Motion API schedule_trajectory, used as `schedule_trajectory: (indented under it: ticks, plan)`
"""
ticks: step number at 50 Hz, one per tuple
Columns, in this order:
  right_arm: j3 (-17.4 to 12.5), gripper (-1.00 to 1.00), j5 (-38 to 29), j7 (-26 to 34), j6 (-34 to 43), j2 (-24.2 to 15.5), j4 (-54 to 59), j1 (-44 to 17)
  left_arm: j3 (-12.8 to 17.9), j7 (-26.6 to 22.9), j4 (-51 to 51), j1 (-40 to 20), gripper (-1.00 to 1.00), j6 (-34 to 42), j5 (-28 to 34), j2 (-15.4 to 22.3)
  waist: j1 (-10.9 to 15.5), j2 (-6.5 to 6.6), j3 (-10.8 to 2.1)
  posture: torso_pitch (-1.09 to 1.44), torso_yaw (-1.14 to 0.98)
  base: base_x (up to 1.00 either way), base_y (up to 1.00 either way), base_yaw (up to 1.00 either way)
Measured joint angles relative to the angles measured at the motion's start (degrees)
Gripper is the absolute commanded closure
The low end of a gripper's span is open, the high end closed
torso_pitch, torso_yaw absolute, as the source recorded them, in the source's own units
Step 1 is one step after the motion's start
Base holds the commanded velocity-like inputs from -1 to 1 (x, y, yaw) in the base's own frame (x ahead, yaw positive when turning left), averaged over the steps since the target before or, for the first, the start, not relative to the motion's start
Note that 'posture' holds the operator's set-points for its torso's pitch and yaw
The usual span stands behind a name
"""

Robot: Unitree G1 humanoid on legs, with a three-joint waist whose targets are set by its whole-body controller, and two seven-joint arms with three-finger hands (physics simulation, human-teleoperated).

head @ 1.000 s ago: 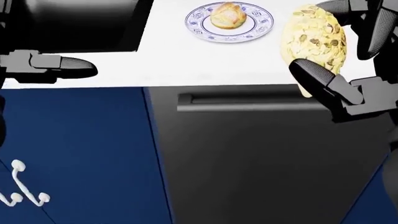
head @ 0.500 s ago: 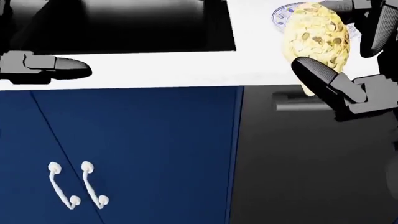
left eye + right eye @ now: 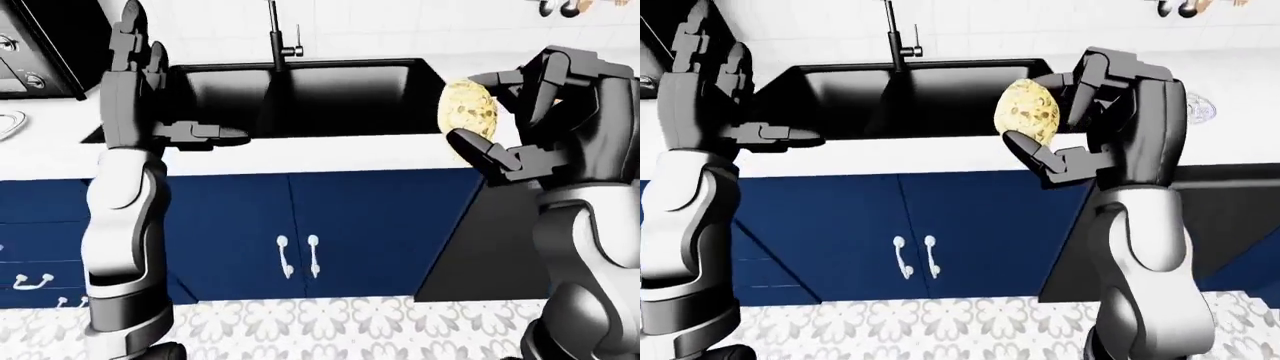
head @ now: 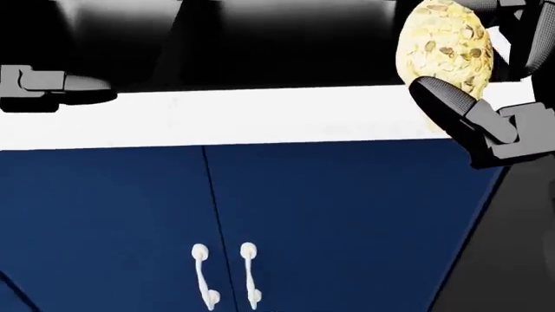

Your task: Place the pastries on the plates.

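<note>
My right hand [image 3: 1060,124] is shut on a pale, almond-flaked pastry [image 4: 444,47] and holds it upright above the white counter edge [image 4: 260,114], at the sink's right end. The pastry also shows in the left-eye view [image 3: 468,112]. A blue-patterned plate [image 3: 1200,109] peeks out just right of that hand on the counter; what lies on it is hidden. My left hand [image 3: 215,133] is open and empty, fingers level over the counter edge at the sink's left end. A white rim [image 3: 8,124], perhaps another plate, lies at the far left.
A black sink [image 3: 330,90] with a dark faucet [image 3: 275,34] fills the counter's middle. Blue cabinet doors with white handles [image 4: 226,273] stand below. A dark dishwasher panel [image 4: 512,260] is at the right, a dark appliance [image 3: 35,45] at top left. Patterned floor [image 3: 330,322] lies below.
The camera has swung left: the plate with the round pastry slid out of the head view to the right and the sink came in. My right hand keeps hold of the almond pastry.
</note>
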Motion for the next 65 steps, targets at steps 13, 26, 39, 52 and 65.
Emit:
schedule_trajectory:
  ticks: [13,26,39,52,65]
  plan:
    - [1.1,1.00,-0.4,0.3,0.2,0.2,1.0,-1.3,0.6,0.4,0.7,-0.4,-1.00,0.3,0.0,0.8,3.4,-1.27,0.91,0.00,0.00,0.06,0.93,0.00]
    - [0.9,1.00,-0.6,0.8,-1.2,0.8,0.3,0.0,0.4,0.0,0.5,-0.4,-1.00,-1.1,0.6,0.7,1.7,3.84,0.06,0.00,0.00,0.06,0.93,0.00]
    - [0.8,1.00,-1.0,1.3,-1.6,0.7,0.5,0.8,-0.2,0.2,0.7,0.1,-1.00,-1.3,0.9,-0.1,0.8,-1.85,0.54,0.00,0.00,0.06,0.89,0.00]
    - [1.0,1.00,2.3,0.1,-0.7,0.7,1.5,0.1,1.1,0.4,2.6,0.5,-1.00,-0.6,1.6,0.6,2.4,1.34,1.38,0.00,0.00,0.02,0.16,0.00]
    - [0.5,1.00,0.5,0.4,-1.0,0.6,1.1,1.4,-0.2,0.0,1.2,0.5,-1.00,-1.7,1.4,0.0,1.4,-3.34,0.71,0.00,0.00,0.00,0.46,0.00]
